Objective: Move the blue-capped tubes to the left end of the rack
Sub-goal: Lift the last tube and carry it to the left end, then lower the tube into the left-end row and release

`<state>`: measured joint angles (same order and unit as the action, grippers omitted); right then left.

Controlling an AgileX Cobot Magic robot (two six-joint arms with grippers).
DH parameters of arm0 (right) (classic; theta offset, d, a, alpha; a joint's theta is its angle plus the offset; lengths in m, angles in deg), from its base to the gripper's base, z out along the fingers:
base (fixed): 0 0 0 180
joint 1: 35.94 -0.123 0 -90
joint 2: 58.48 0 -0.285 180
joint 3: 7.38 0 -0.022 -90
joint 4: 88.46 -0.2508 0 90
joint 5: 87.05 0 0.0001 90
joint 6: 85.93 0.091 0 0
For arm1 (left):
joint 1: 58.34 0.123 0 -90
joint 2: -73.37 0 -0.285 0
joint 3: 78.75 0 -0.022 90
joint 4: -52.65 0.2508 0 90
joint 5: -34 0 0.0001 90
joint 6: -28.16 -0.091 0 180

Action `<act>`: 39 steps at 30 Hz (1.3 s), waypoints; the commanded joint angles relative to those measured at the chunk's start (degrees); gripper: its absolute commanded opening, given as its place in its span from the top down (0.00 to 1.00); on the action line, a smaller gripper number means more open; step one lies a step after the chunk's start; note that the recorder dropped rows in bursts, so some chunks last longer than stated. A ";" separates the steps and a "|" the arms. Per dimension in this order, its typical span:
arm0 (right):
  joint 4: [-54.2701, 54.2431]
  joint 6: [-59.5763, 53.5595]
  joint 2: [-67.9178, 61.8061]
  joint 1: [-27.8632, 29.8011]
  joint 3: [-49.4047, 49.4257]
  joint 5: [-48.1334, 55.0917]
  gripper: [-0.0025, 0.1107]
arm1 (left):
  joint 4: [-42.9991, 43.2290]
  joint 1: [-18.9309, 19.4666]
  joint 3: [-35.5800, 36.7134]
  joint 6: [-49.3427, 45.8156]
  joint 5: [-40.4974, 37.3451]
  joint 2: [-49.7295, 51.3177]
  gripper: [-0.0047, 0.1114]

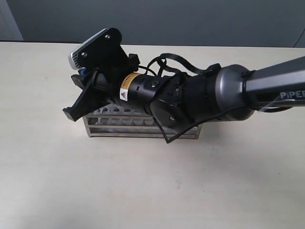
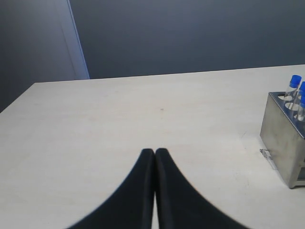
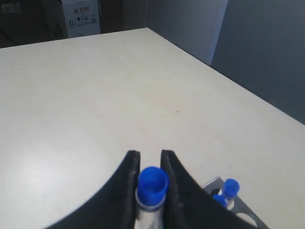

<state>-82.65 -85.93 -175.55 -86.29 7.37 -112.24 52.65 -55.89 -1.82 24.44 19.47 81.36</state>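
- The step in hand is carrying and placing one tube: the right jaws are closed on a held tube (image 3: 152, 183), pinching it just below its blue cap.
- The right arm (image 1: 214, 95) reaches across to the left end of the rack (image 1: 124, 130), where two more blue-capped tubes (image 3: 230, 187) stand in a corner.
- The left jaws are pressed together and empty over the bare tabletop (image 2: 143, 109), apart from the rack.
- Next, I judge, the tube must be lined up upright over a free hole beside those two, then lowered straight and released. Its lower end is hidden.
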 commanded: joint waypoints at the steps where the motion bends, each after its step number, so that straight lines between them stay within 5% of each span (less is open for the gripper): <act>1: 0.33 0.00 -0.22 -0.70 -0.35 -3.40 0.97 | 0.00 -0.34 0.29 0.21 0.79 -0.21 0.96; 39: -1.52 -3.02 -5.25 1.03 -2.61 -1.07 0.97 | 0.00 -0.34 0.29 0.21 0.79 -0.21 0.96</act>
<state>-83.65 -88.77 -180.85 -85.85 5.08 -113.63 52.65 -55.89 -1.82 24.44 19.47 81.36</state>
